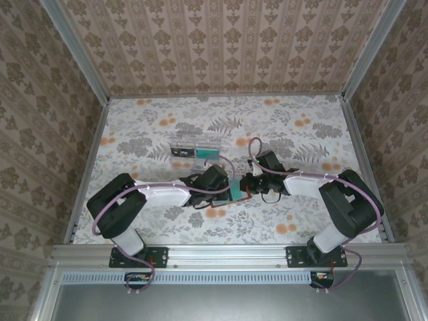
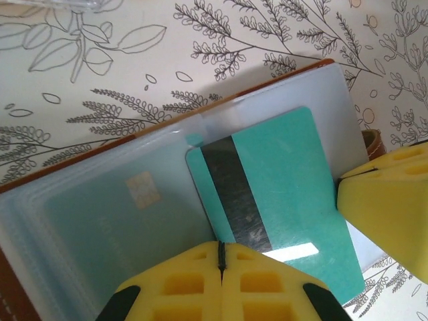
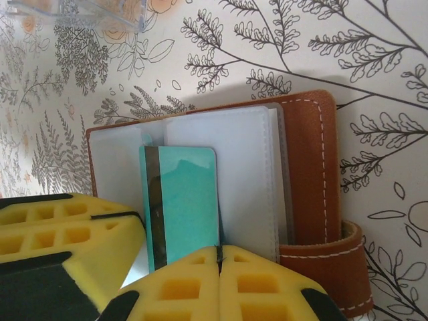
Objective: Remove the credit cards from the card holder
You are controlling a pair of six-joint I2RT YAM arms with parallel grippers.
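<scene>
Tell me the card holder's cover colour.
Card holder: brown, pale stitching; clearest in the right wrist view.

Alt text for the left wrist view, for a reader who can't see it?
A teal credit card with a black stripe sticks partly out of the clear sleeves of an open brown card holder, its near edge at the shut yellow left tool. A floral-print table lies beneath.
</scene>
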